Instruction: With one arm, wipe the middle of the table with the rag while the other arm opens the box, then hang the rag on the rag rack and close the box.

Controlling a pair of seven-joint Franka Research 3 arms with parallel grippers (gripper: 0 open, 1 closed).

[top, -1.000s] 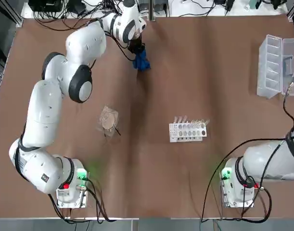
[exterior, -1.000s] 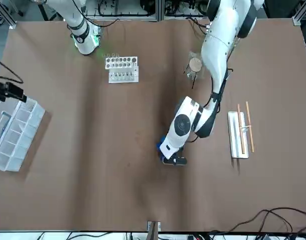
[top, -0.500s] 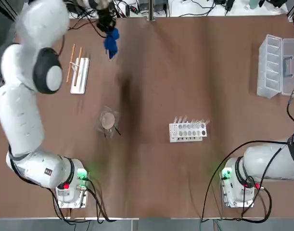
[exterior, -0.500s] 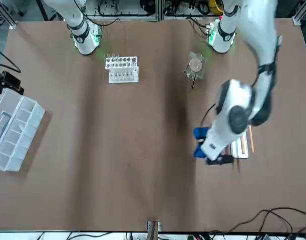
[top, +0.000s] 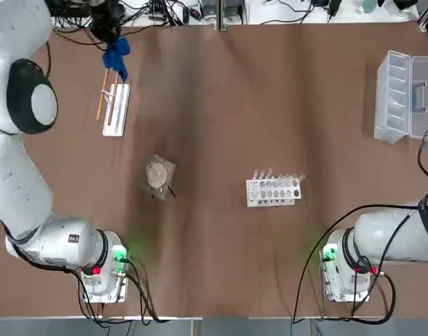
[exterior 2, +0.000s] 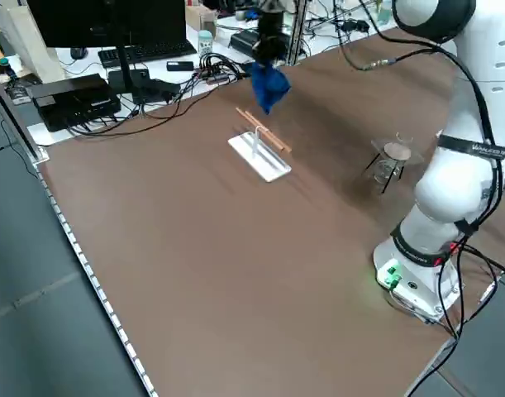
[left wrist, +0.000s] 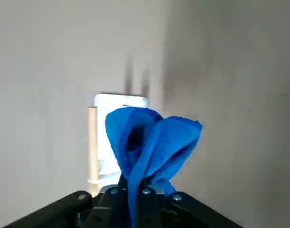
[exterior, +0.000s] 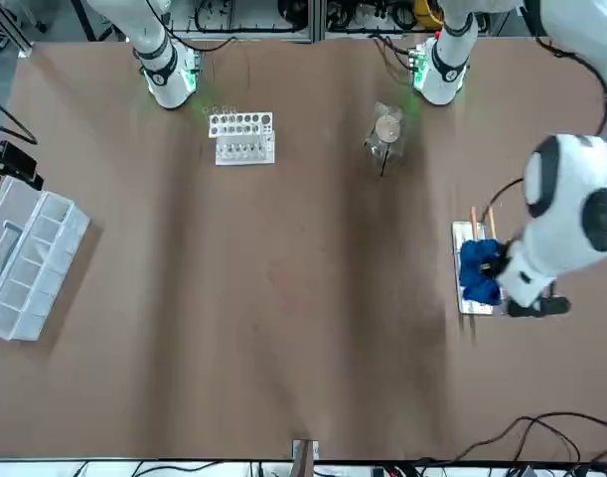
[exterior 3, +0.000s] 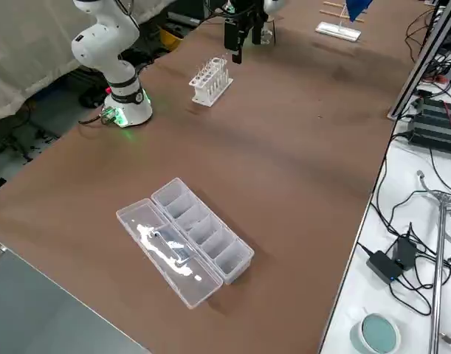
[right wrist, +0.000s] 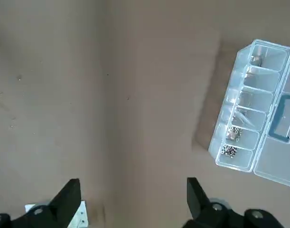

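Note:
My left gripper (left wrist: 135, 190) is shut on the blue rag (left wrist: 149, 137), which hangs bunched from its fingers. It holds the rag (top: 117, 56) in the air over the far end of the rag rack (top: 115, 110), at the table's far left. In the front view the rag (exterior: 479, 268) covers the middle of the rack (exterior: 464, 235). The clear box (top: 403, 94) lies open at the far right, lid flat beside its compartments. My right gripper (right wrist: 133, 183) is open and raised, with the box (right wrist: 258, 137) off to one side of it.
A white test-tube rack (top: 273, 189) stands right of the table's middle. A tan round item in a clear wrapper (top: 158, 175) lies left of the middle. Cables and equipment line the far edge (exterior 2: 153, 78).
My left arm has swung left along the far side of the table, carrying the rag from near the far middle to above the rag rack. The box has stayed open.

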